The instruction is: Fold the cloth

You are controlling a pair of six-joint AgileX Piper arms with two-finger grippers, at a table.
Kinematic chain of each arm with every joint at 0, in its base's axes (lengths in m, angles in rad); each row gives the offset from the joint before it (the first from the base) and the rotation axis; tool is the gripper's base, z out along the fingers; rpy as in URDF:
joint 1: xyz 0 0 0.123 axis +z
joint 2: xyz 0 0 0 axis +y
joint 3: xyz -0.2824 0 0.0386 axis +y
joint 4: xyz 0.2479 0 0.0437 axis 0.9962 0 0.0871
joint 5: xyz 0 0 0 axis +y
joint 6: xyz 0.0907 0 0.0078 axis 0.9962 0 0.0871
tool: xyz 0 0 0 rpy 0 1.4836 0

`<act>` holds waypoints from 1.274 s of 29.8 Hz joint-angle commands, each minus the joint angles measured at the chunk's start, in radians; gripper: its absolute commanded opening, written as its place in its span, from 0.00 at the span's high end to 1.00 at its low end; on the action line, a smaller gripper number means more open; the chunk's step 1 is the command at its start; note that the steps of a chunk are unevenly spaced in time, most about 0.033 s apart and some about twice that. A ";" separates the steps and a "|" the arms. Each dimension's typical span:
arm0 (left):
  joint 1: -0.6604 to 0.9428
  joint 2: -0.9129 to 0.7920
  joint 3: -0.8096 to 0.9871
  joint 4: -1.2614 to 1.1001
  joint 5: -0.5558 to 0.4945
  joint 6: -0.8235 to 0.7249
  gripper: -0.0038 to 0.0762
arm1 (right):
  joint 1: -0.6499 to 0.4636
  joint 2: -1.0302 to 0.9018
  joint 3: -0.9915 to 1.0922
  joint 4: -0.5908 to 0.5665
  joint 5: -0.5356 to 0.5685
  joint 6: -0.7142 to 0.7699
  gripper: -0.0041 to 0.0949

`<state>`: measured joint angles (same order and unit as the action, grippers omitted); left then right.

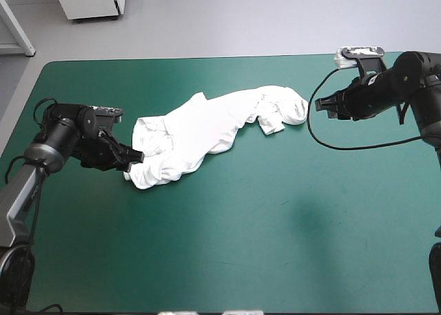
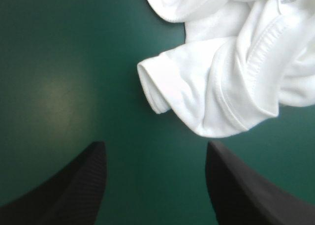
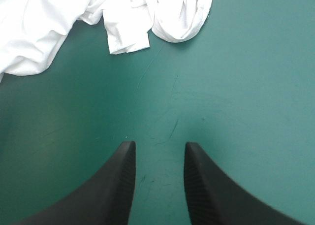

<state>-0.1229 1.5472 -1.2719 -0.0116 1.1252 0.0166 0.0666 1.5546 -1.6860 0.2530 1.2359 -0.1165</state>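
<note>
Left hand [image 2: 155,145] gapes above teal-green cover [image 1: 289,225] beside crumpled T-shirt [image 1: 207,132].

Soft, even light from above, with little shadow.
In the high view the T-shirt [image 1: 200,132] glares almost featureless white against the teal-green cover [image 1: 275,246]. Ahead of the left gripper [image 2: 156,145] and off to one side, a pale sheen lies on the cover, and grey shade fills the shirt's folds. Ahead of the right gripper [image 3: 160,145], the shirt's edge casts a thin, soft shadow.
</note>
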 commanded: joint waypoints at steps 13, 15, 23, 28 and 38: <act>0.003 0.185 -0.034 -0.026 -0.142 -0.009 0.40 | 0.000 -0.039 -0.031 0.013 -0.044 -0.002 0.63; 0.003 0.205 -0.034 -0.026 -0.148 -0.023 0.42 | 0.000 -0.039 -0.031 0.013 -0.055 -0.002 0.63; 0.003 0.214 -0.034 -0.015 -0.172 -0.049 0.96 | 0.000 0.031 -0.031 -0.015 -0.125 0.017 0.63; 0.003 0.214 -0.034 -0.008 -0.164 -0.047 0.96 | 0.000 0.116 -0.031 -0.017 -0.177 -0.026 0.62; 0.003 0.214 -0.034 -0.022 -0.167 -0.047 0.96 | 0.001 0.328 -0.219 -0.007 -0.174 -0.017 0.40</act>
<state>-0.1229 1.7953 -1.2853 -0.0517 0.9745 -0.0223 0.0674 1.8752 -1.8171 0.2340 1.0654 -0.1545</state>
